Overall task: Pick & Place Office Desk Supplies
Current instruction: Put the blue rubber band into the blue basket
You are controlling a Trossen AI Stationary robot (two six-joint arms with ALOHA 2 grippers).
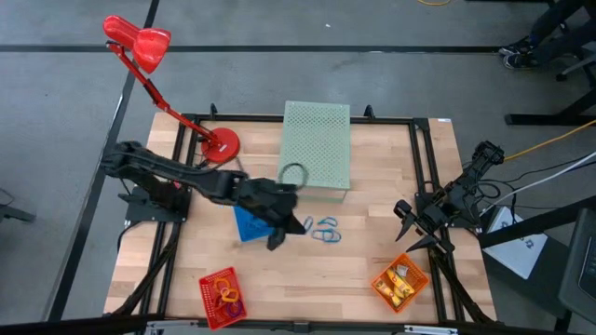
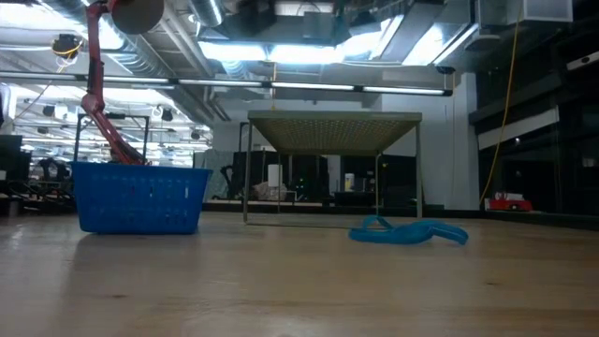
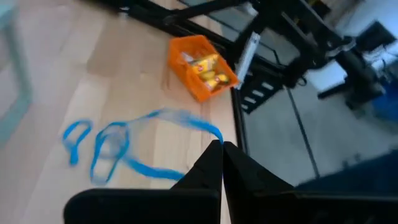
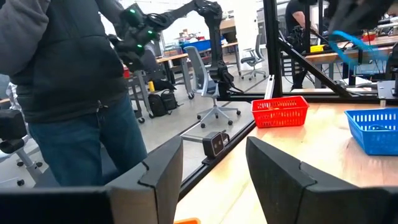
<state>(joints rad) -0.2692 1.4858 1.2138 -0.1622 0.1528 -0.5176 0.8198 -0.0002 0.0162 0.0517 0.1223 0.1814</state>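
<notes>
My left gripper (image 1: 300,224) hangs above the middle of the table, beside the blue mesh basket (image 1: 247,226), shut on a blue loop (image 3: 180,121). The right wrist view shows that loop (image 4: 354,40) high above the basket. Two more blue loops (image 1: 326,233) lie flat on the wood just right of the gripper, and also show in the low view (image 2: 407,232). My right gripper (image 1: 407,226) waits open at the table's right edge, touching nothing. My left gripper pinches the blue loop between its two fingertips (image 3: 217,152), by one end of the band (image 3: 213,132). The fingers slant down toward the table's near right. The band trails away from the tips, blurred, and is lifted clear of the table in the right wrist view.
An orange basket (image 1: 400,282) with yellow pieces stands near right, and a red basket (image 1: 222,296) with loops near left. The pale green perforated box (image 1: 317,144) sits at the far middle, with a red desk lamp (image 1: 140,46) far left. A person (image 4: 68,87) stands beyond the table.
</notes>
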